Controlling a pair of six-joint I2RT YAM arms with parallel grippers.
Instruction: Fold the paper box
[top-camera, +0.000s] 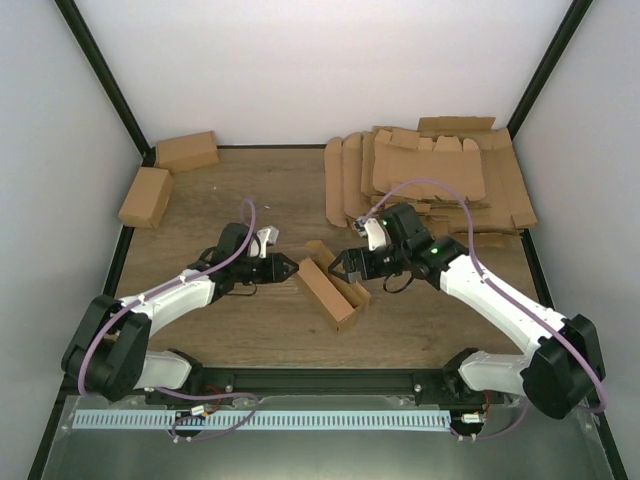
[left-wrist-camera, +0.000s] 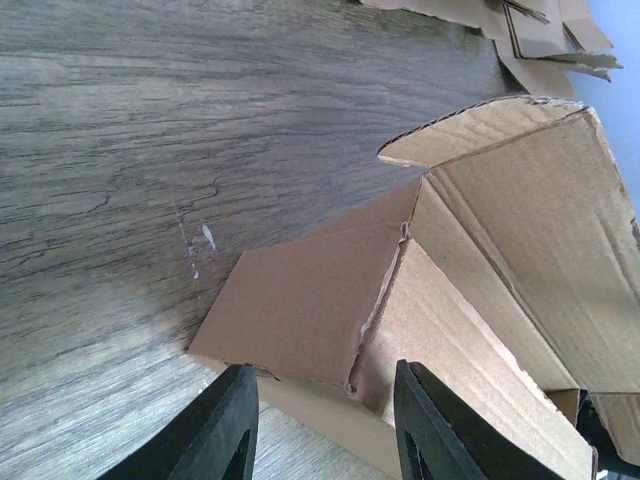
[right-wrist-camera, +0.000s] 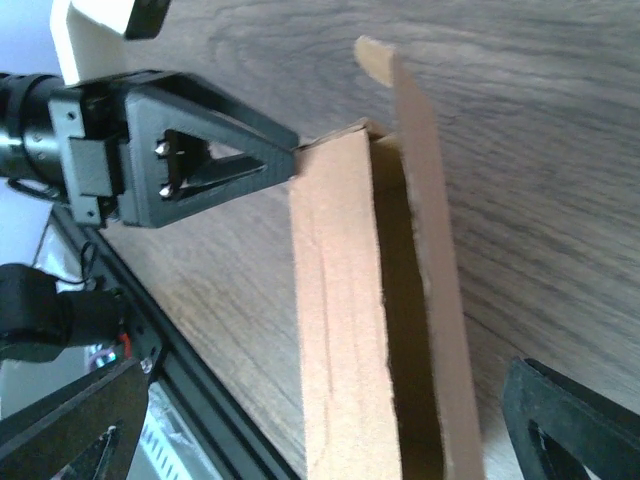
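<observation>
The paper box (top-camera: 331, 287) lies mid-table as a partly folded brown trough, its long walls upright and one flap sticking up at the far end. My left gripper (top-camera: 284, 268) is open at the box's left end. In the left wrist view its gripper (left-wrist-camera: 320, 432) faces the end flap of the box (left-wrist-camera: 310, 300), with a black finger (left-wrist-camera: 222, 432) on each side and nothing gripped. My right gripper (top-camera: 341, 265) is wide open over the box's far end. In the right wrist view its gripper (right-wrist-camera: 320, 440) straddles the box (right-wrist-camera: 340, 330), and the left gripper (right-wrist-camera: 205, 150) touches the box's end corner.
Two finished brown boxes (top-camera: 187, 150) (top-camera: 145, 197) sit at the back left. A pile of flat cardboard blanks (top-camera: 430, 175) fills the back right, close behind the right arm. A black rail (top-camera: 330, 380) runs along the near edge.
</observation>
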